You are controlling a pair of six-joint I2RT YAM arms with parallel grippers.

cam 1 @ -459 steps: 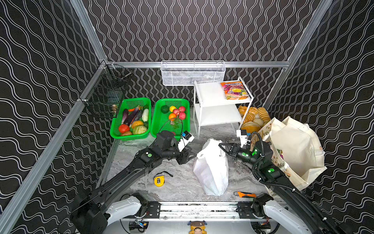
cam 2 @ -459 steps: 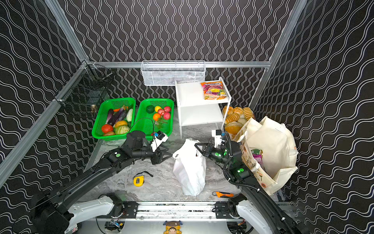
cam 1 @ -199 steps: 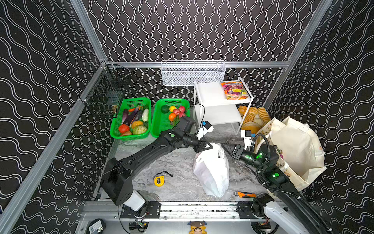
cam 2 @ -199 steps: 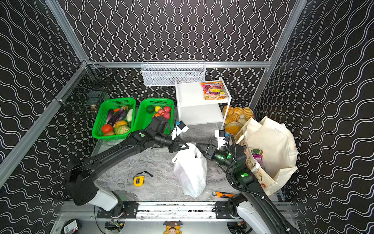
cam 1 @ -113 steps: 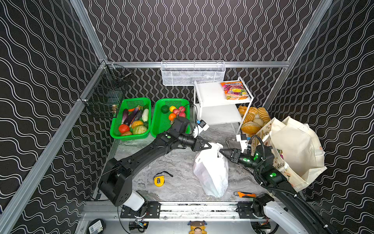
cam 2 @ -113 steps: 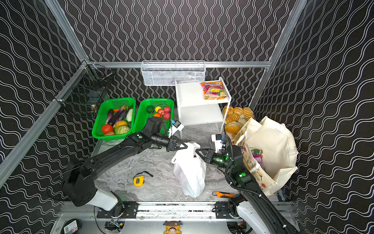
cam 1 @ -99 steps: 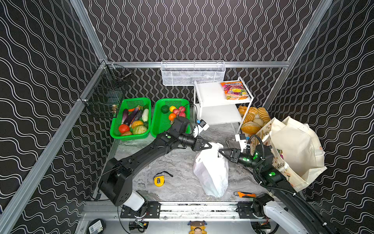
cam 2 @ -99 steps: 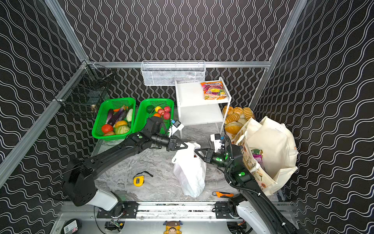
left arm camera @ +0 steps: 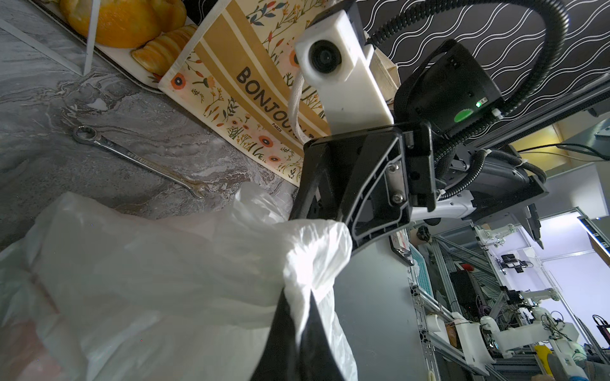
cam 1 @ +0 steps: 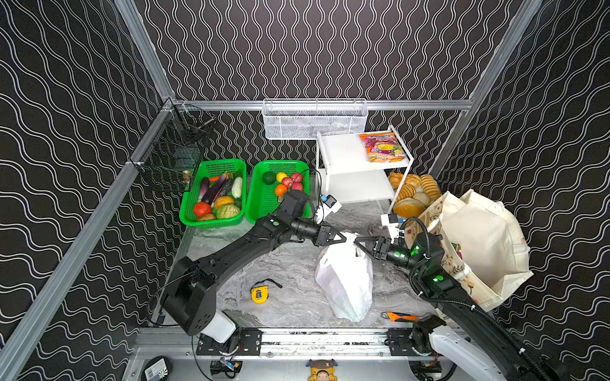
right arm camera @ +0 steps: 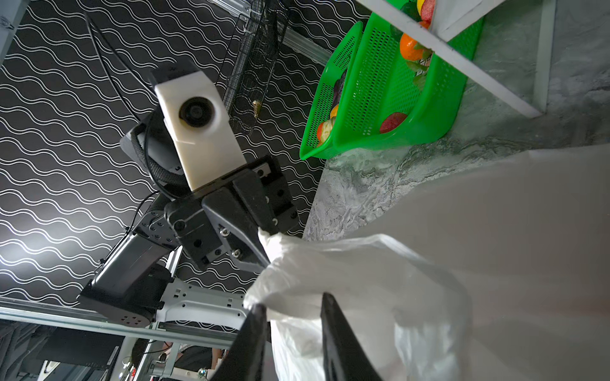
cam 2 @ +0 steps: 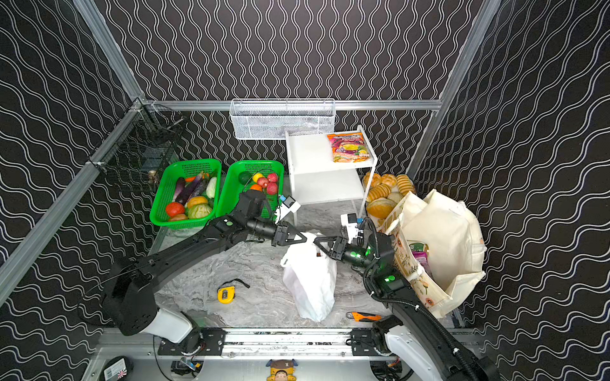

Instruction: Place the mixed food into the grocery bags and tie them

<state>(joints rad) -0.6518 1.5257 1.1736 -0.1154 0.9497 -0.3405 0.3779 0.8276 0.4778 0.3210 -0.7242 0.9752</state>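
The white plastic grocery bag (cam 1: pixel 346 277) (cam 2: pixel 310 280) stands bulging in the middle of the table. My left gripper (cam 1: pixel 343 238) (cam 2: pixel 305 238) (left arm camera: pixel 298 293) is shut on one twisted handle at the bag's top. Facing it from the other side, my right gripper (cam 1: pixel 356 242) (cam 2: pixel 317 241) (right arm camera: pixel 293 305) has its jaws apart, with bag film lying between them. The cream cloth tote (cam 1: pixel 475 237) (cam 2: pixel 442 237) stands open at the right, with a green can (cam 2: pixel 416 246) and a purple packet (cam 2: pixel 421 257) inside. Toy fruits (cam 1: pixel 285 183) lie in a green basket.
A second green basket (cam 1: pixel 211 198) holds vegetables. A white shelf (cam 1: pixel 340 155) carries a snack packet (cam 1: pixel 383 147), with bread (cam 1: pixel 412 194) beside it. A yellow tape measure (cam 1: pixel 259 294), an orange knife (cam 1: pixel 399 317) and a wrench (left arm camera: pixel 132 155) lie on the table.
My left arm has stretched from the table's left to the bag's top and shut on its handle. My right gripper drew back, then came in again to the bag's top.
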